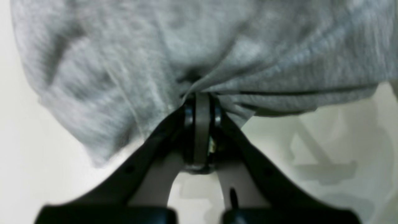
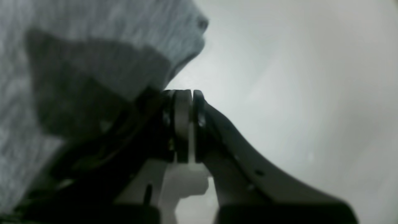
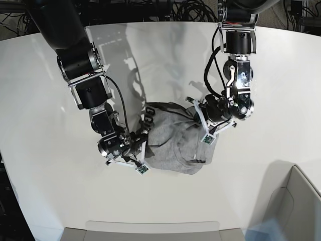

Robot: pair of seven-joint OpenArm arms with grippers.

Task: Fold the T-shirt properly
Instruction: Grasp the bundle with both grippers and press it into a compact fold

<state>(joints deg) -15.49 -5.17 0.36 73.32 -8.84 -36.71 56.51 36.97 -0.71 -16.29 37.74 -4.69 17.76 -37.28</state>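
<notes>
T-shirt (image 3: 173,143) light heather grey, with black lettering; claws black: left claw (image 1: 202,102), right claw (image 2: 183,96); table (image 3: 45,100) white.

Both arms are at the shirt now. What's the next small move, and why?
Probably draw the arms apart to spread it. The T-shirt is bunched between them; the left tool is shut on puckered fabric. The right tool is shut beside the cloth, but whether it pinches any is unclear, so check first.

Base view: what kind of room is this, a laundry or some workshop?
Most likely a robotics lab, not a laundry. Two black arms work over a bare white table, the left gripper pinching a grey T-shirt and the right gripper shut beside it, and bundles of cables hang behind the table.
</notes>
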